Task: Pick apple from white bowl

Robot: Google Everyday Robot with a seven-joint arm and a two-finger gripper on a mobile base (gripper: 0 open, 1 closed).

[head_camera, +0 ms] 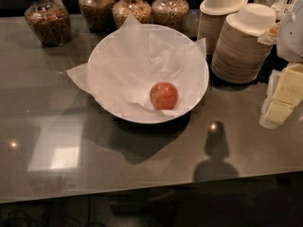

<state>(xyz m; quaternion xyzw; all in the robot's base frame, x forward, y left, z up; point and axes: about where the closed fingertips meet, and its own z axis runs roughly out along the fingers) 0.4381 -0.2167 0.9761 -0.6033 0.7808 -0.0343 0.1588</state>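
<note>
The apple (164, 95) is small, round and red-orange with yellowish mottling. It lies on crumpled white paper in the front right part of the white bowl (113, 46), which stands in the middle of the dark counter. My gripper (283, 98), pale yellow and white, enters at the right edge of the view. It is well to the right of the bowl, apart from it and from the apple, and holds nothing that I can see.
Several glass jars of grains (47, 19) stand along the back of the counter. Two tall stacks of beige paper bowls (242, 46) stand right of the white bowl, close to its rim. White packets (291, 30) lie at the far right. The counter's front edge (142, 193) runs across the bottom.
</note>
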